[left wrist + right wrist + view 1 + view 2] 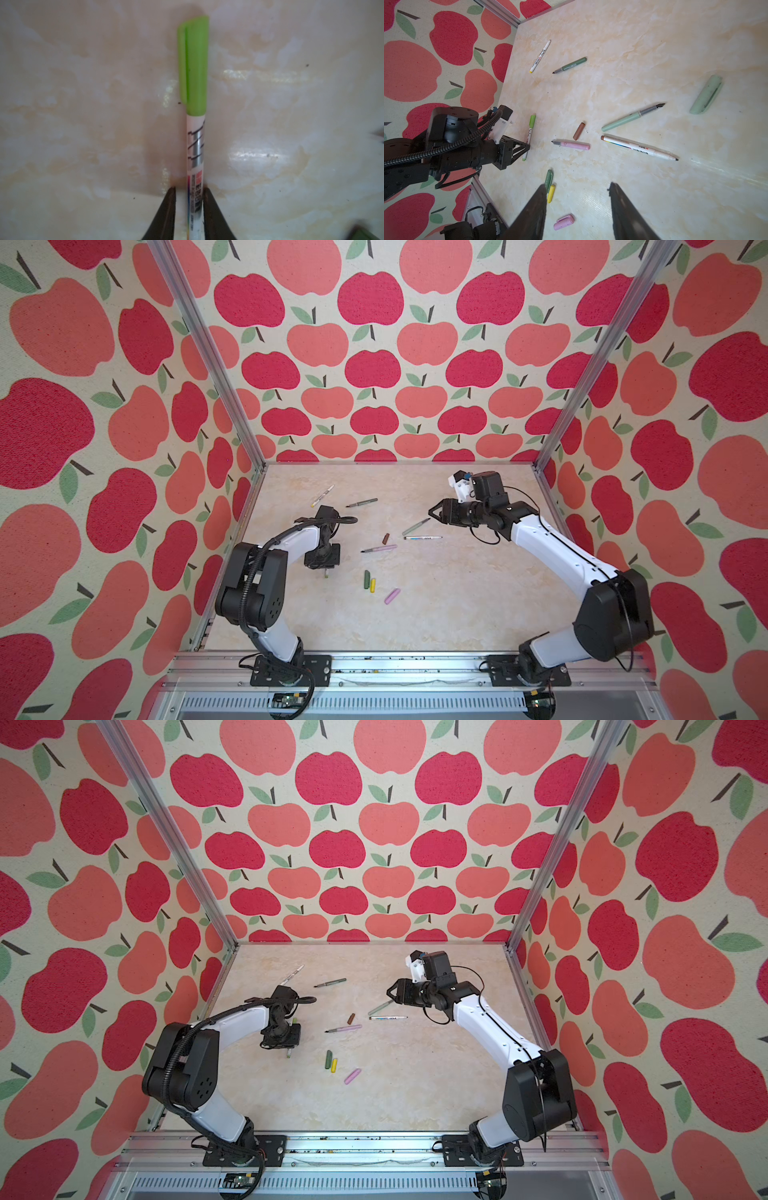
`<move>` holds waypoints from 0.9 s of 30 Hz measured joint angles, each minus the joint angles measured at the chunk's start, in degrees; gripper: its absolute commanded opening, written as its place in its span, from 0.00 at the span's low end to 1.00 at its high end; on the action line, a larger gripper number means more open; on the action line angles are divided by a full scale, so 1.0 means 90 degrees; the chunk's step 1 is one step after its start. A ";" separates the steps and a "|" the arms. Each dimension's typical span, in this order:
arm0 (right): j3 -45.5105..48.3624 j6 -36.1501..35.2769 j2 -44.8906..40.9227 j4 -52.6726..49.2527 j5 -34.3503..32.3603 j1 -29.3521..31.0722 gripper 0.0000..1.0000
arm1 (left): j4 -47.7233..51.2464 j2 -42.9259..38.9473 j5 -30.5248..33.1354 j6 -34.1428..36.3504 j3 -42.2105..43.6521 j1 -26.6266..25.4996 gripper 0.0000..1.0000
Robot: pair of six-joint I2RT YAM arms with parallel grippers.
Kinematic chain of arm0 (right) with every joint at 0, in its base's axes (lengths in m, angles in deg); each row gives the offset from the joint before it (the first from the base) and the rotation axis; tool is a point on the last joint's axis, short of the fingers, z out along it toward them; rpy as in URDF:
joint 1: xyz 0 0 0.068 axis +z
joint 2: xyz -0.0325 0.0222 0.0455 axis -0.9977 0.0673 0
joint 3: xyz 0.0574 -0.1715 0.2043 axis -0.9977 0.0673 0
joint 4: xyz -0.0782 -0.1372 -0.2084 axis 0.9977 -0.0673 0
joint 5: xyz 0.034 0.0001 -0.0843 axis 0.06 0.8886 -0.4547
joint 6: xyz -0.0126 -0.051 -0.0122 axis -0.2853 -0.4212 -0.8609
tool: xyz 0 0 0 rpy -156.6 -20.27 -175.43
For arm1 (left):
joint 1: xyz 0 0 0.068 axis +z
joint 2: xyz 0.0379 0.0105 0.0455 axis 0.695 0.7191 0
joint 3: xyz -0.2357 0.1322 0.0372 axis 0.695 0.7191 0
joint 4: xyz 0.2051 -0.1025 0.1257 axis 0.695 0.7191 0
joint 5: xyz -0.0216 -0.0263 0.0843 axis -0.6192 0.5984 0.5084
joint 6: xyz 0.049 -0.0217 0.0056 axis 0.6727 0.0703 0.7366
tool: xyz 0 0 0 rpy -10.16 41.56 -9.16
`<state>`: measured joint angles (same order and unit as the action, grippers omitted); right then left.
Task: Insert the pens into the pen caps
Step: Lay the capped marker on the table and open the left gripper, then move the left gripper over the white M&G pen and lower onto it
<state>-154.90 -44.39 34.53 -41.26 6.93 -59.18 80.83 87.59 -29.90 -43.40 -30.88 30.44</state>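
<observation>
A white printed pen point(195, 158) with the lime cap point(196, 64) on it lies on the table, and my left gripper point(189, 189) stands open around its barrel, a small gap on one side. My right gripper point(577, 187) hovers open and empty over the table point(457, 605). Loose pens: pink point(571, 144), pale sage point(632, 117), white printed point(639, 148), dark green point(570, 65), and white with a yellow end point(540, 56). Loose caps: brown point(579, 131), dark green point(549, 178), yellow point(551, 193), pink point(564, 222), pale sage point(705, 94).
Apple-patterned walls point(124, 448) and aluminium posts point(249, 448) close in the marble table on three sides. A metal rail point(395, 664) carrying both arm bases runs along the front edge. The right arm point(552, 547) reaches over the table's right side.
</observation>
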 measured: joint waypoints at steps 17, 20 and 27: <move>0.0010 0.0005 -0.0017 0.0126 0.0051 0.0002 0.51 | 0.0250 -0.1035 -0.0301 -0.0068 -0.1778 0.0019 0.58; 0.0010 0.0007 -0.0015 0.0189 0.0104 0.0000 0.51 | 0.0063 -0.1090 -0.0206 0.0051 -0.2212 0.0044 0.63; 0.0010 0.0007 -0.0015 0.0250 0.0170 0.0002 0.51 | -0.0034 -0.0112 0.0279 0.1192 -0.3441 0.0245 0.67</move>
<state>-154.81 -44.33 34.40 -39.01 8.46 -59.16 80.53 86.59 -27.39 -32.66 -61.85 32.65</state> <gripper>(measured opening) 0.513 0.666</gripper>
